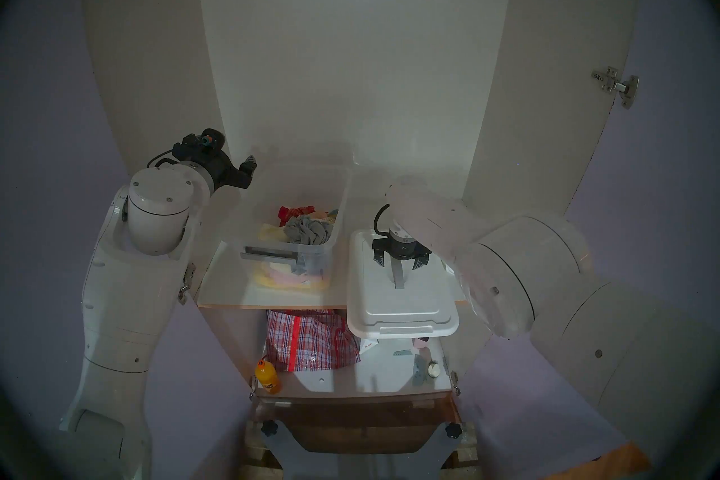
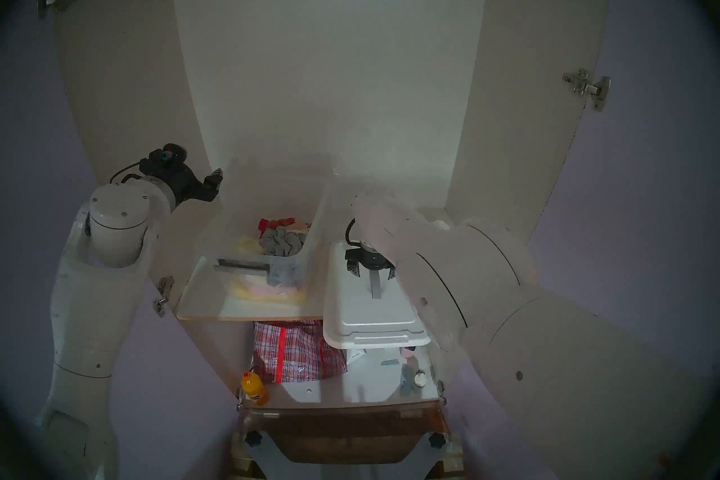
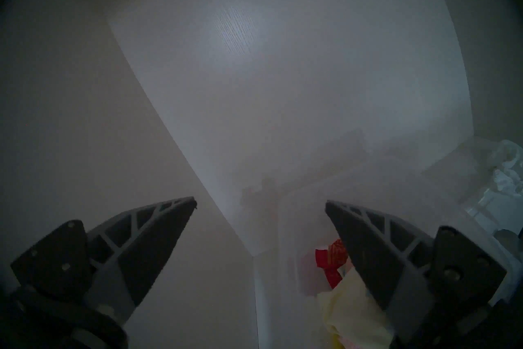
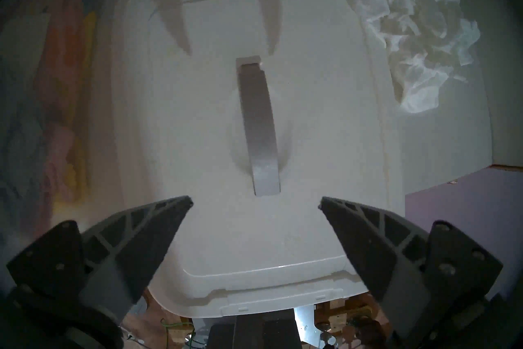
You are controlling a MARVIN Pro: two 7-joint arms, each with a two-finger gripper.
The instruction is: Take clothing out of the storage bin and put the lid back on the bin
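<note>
we see the storage bin (image 1: pixel 296 218) standing uncovered on the upper shelf (image 1: pixel 222 284) of an open cupboard, its grey bar latch (image 1: pixel 269 252) on the short side facing us, with a grey ruffled garment (image 1: pixel 309 230), red cloth and pale yellow and pink pieces still inside it. the lid (image 1: pixel 401 296) lies flat on the same shelf just to the right of the bin, its near end jutting out past the shelf edge, its grey arched handle (image 4: pixel 259 130) up. our right gripper (image 1: pixel 401 263) points down over the lid's handle, its fingers (image 4: pixel 158 229) spread wide to either side of it and gripping nothing, clear of the lid's surface in the right wrist view. the clothing (image 4: pixel 404 28), white and crumpled, lies on the shelf at the far right corner, touching the lid's long edge. our left gripper (image 3: pixel 260 204) is held level beside the bin's far left corner, fingers wide apart and empty. on the lower shelf we see a red-and-blue checked bag (image 1: pixel 307 339) and an orange bottle (image 1: pixel 267 376)
</note>
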